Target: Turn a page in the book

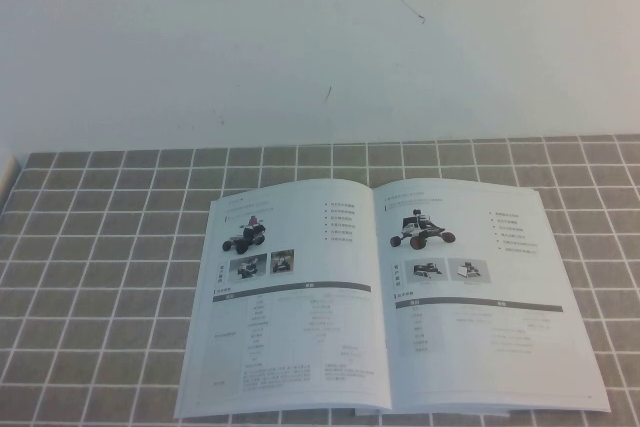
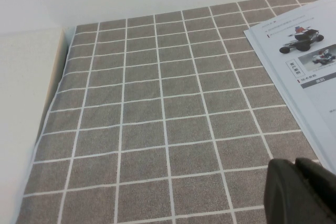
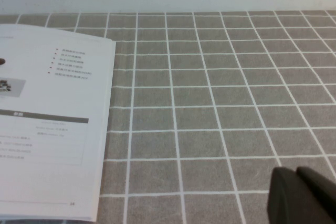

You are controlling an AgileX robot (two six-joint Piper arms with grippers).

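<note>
The book [image 1: 300, 307] lies open and flat on the grey checked tablecloth, near the table's front edge in the high view. The page [image 1: 480, 297] is its right-hand leaf, showing a black-red wheeled robot [image 1: 420, 230] above two small photos. The left-hand leaf shows a buggy and a longer table. Neither arm shows in the high view. My left gripper [image 2: 296, 164] is shut and empty, low over the cloth left of the book [image 2: 310, 77]. My right gripper [image 3: 296, 172] is shut and empty, over the cloth right of the page [image 3: 52, 129].
The checked tablecloth [image 1: 100, 247] covers the table up to a white wall [image 1: 300, 37] at the back. A pale raised ledge [image 2: 26, 108] borders the cloth's left edge. Bare cloth lies on both sides of the book.
</note>
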